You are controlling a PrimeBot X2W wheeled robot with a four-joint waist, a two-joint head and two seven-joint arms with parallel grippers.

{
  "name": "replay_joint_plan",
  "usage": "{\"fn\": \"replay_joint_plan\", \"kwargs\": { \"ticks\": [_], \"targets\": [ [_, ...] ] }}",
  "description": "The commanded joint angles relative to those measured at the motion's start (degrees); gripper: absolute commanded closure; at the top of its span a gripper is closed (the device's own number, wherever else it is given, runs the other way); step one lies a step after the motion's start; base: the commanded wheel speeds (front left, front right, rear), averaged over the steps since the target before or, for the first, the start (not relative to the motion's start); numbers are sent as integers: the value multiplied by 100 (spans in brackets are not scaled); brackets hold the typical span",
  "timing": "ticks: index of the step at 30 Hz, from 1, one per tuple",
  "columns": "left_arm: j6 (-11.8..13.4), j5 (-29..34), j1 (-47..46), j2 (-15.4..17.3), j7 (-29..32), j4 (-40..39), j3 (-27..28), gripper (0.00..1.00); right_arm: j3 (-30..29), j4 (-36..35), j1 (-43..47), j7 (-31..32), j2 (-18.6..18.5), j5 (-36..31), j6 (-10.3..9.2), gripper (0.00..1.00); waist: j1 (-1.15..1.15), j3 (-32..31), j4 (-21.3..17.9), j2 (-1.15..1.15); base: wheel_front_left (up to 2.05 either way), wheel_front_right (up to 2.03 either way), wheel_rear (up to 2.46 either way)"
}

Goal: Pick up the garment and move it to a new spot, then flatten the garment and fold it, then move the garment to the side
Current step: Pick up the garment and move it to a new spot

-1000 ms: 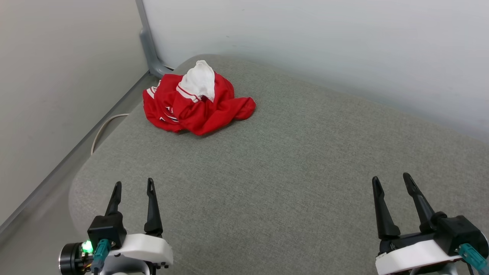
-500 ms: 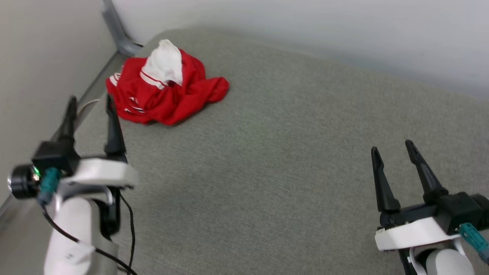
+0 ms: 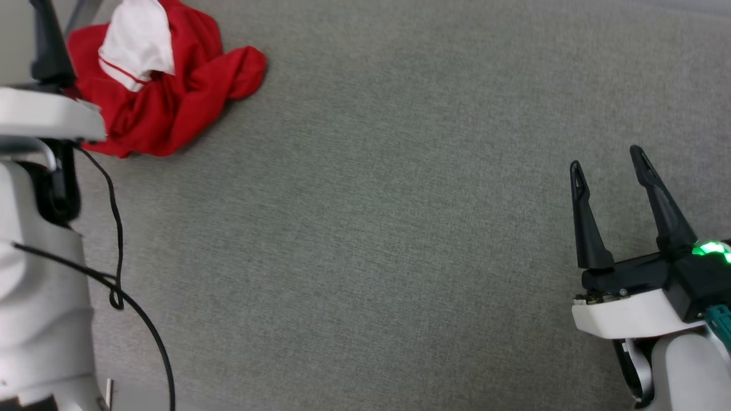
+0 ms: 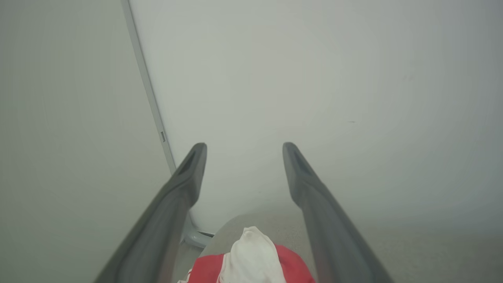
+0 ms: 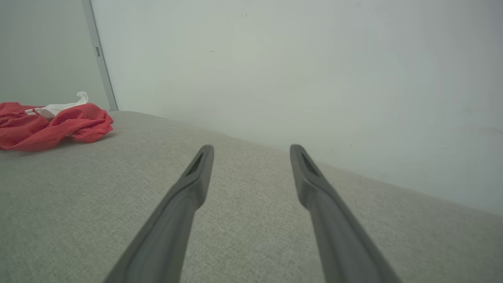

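red-and-white garment (image 3: 165,91) — crumpled heap, cushion corner

The head camera tilts down, so the garment (image 3: 171,97) now sits in the upper-left corner of the head view; this is a camera shift, not a garment move. The left end effector (image 4: 244,145) advances from the lower left to just beside the garment, and its pale forearm (image 3: 40,319) enters the head view. A green lamp (image 3: 708,249) now shows on the right end effector (image 3: 607,157).
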Motion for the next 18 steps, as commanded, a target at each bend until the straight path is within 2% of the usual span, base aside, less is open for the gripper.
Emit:
{"fn": "replay_joint_plan", "kwargs": {
  "ticks": [1,4,7,15,18],
  "targets": [
    [-43,-66,-138,53,5,103,9,0,-1,-45,-86,-16,-40,-6,-4,0,-2,263,-139,0,0,0,0],
    [-132,-282,-589,290,274,633,-35,0,-11,-182,-164,-16,-106,-44,-4,0,-2,454,-176,0,0,0,0],
    [-195,-589,-963,528,802,1156,-122,0,-18,-307,-209,-16,-152,-57,-4,0,-2,625,-219,0,0,0,0],
    [-219,-1845,-1450,1148,2815,1982,-800,0,-30,-559,-319,-16,-234,-119,-4,0,-2,989,-293,0,0,0,0],
    [-221,-2355,-1497,1252,3477,2109,-1041,0,-13,-637,-364,-16,-255,-139,-4,0,-2,1115,-323,0,0,0,0]
  ]
}}
